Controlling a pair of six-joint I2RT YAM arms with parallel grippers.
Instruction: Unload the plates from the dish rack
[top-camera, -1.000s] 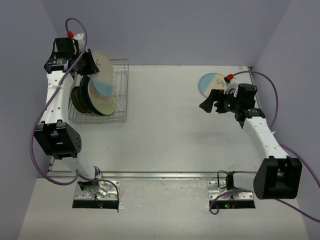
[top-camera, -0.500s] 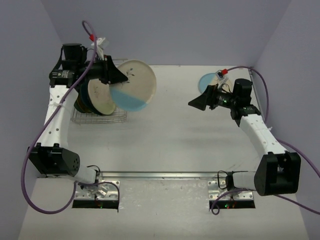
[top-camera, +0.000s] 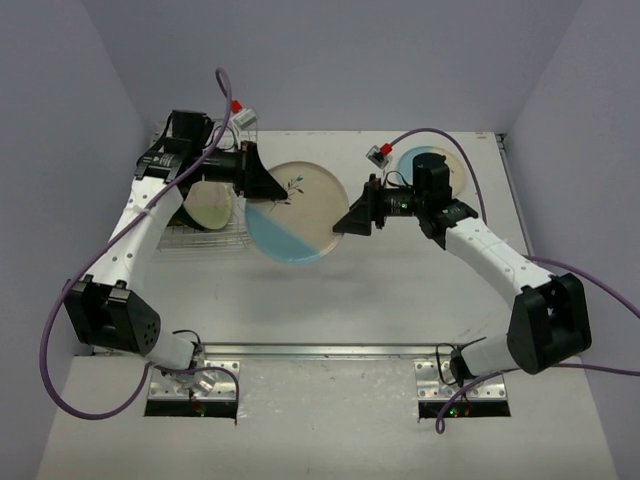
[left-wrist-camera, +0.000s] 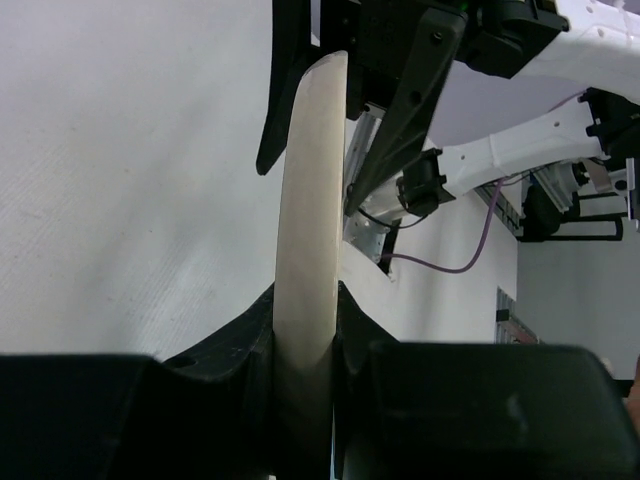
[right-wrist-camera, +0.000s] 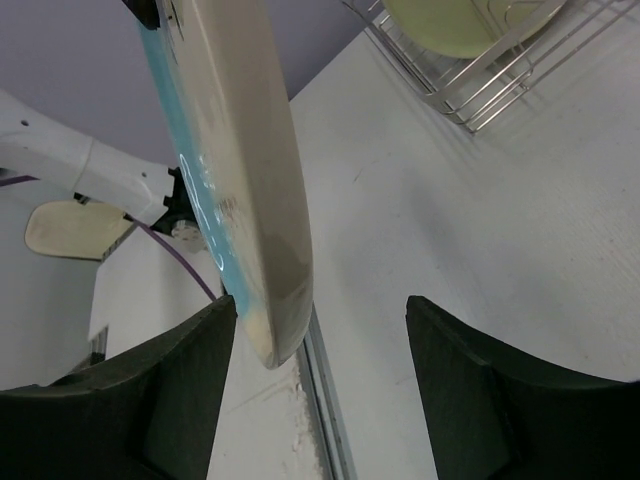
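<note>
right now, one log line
handover | left end effector shut on plate | right end effector open around it | dish rack not empty

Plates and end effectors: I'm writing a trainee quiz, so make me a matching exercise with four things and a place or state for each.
Things
1. half-blue plate
2. cream plate
3. far plate
4. right end effector

Places or states
A. lying flat on the table
B. open, straddling a plate rim
C. standing in the dish rack
D. gripped by the left end effector

Pairs: 1-D, 2-C, 3-A, 4-B
</note>
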